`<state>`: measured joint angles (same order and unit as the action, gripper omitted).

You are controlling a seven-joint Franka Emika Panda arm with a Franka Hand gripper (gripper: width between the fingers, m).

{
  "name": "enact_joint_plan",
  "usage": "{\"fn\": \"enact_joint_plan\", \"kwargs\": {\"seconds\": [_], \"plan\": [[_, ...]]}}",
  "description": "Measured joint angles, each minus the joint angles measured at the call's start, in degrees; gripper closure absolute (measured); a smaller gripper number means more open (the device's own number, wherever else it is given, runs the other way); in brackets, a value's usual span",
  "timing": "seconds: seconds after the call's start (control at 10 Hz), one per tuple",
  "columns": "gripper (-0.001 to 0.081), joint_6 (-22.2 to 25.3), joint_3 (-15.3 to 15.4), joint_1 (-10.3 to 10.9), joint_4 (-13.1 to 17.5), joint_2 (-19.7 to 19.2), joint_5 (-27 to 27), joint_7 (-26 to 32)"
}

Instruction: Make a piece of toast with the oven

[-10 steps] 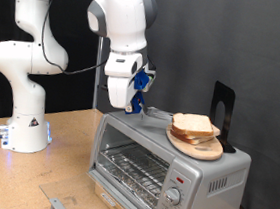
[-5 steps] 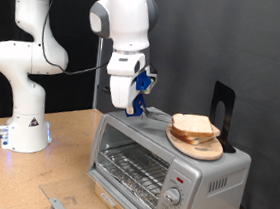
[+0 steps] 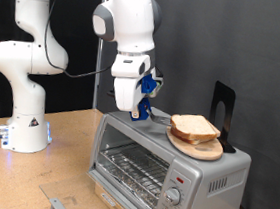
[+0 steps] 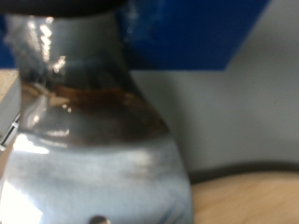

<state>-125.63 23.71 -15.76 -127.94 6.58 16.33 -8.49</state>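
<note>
The silver toaster oven [image 3: 164,167] stands at the exterior view's lower right, its wire rack [image 3: 131,168] showing and two round knobs [image 3: 171,198] beside a red mark. Two alike bread slices, the toast [image 3: 193,125], lie stacked on a round wooden plate [image 3: 198,148] on top of the oven. My gripper [image 3: 141,113] hangs just above the oven's top, a little to the exterior view's left of the toast and apart from it, holding a silver spatula. The wrist view is a blurred close-up of the silver spatula [image 4: 89,140], with a tan surface [image 4: 248,196] at one corner.
The white arm's base [image 3: 22,122] stands on the wooden table [image 3: 32,179] at the exterior view's left. A black upright stand [image 3: 222,108] is behind the plate. A grey part [image 3: 59,207], perhaps the folded-down oven door, lies in front of the oven.
My gripper has moved a little toward the exterior view's right, closer to the toast on the plate. The top bread slice has shifted a little to the right; the plate and oven have not moved.
</note>
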Motion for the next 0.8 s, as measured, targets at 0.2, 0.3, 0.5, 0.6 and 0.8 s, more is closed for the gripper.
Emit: {"fn": "enact_joint_plan", "kwargs": {"seconds": [0.2,0.3,0.5,0.6,0.8], "plan": [[0.0413,-3.1,0.7,0.0,1.6,-1.8,-2.7,-1.9],[0.0413,-4.2,1.0,0.0,2.6,-2.8,-4.1,-2.8],[0.0413,-4.9,1.4,0.0,5.1,-4.8,-6.3,-4.4],[0.0413,-4.9,1.6,0.0,6.4,-5.8,-7.0,-5.0],[0.0413,-4.6,1.8,0.0,8.6,-7.6,-8.1,-6.1]]}}
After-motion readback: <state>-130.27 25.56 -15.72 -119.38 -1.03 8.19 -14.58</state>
